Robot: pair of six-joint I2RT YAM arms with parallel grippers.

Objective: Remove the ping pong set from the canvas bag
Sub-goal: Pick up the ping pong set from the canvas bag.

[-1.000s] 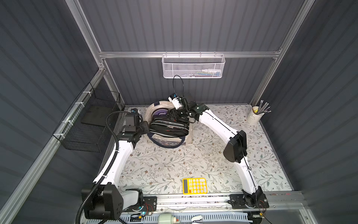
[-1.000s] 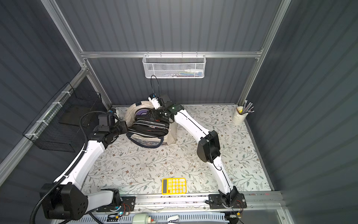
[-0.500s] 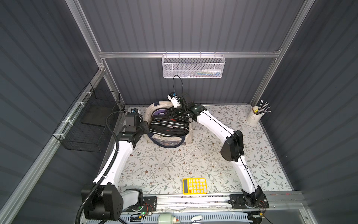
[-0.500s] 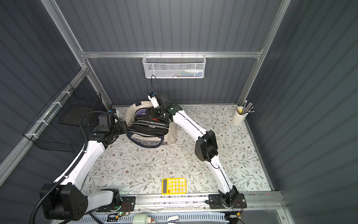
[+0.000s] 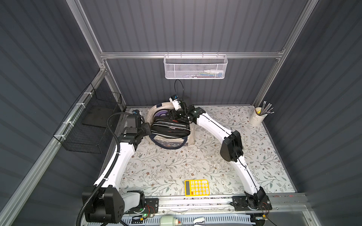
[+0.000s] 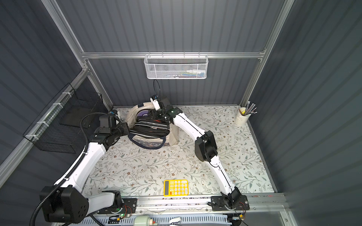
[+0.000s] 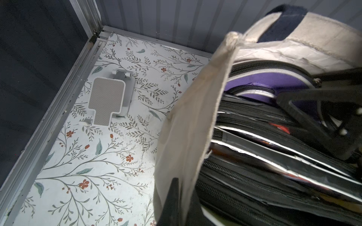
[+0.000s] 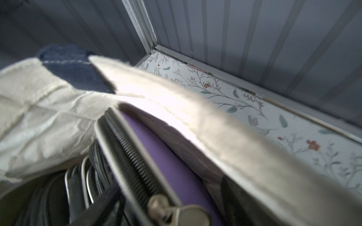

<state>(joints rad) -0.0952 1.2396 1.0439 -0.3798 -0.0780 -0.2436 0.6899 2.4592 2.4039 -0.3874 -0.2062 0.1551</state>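
The cream canvas bag point(image 5: 191, 135) point(image 6: 174, 135) lies at the back left of the table with its mouth held open. Inside are black zip cases point(image 5: 170, 129) and a purple zip case point(image 5: 161, 113) point(image 6: 144, 113) point(image 7: 270, 80) point(image 8: 156, 140), rounded like a paddle cover, which I take for the ping pong set. My left gripper point(image 5: 149, 129) point(image 7: 183, 199) is shut on the bag's cream rim point(image 7: 192, 117). Reaching into the bag's mouth, my right gripper point(image 5: 172, 115) point(image 8: 166, 195) is open, its jaws straddling the purple case's zip edge.
A yellow calculator point(image 5: 196, 187) lies near the front edge. A cup of pens point(image 5: 258, 116) stands at the back right corner. A black wire basket point(image 5: 92, 125) hangs on the left wall, a white mesh basket point(image 5: 195, 67) on the back wall. A grey flat stand point(image 7: 107, 101) lies beside the bag.
My right gripper has moved left and deeper into the bag's mouth, over the purple case, and its jaws have narrowed. The left gripper has kept its hold on the rim.
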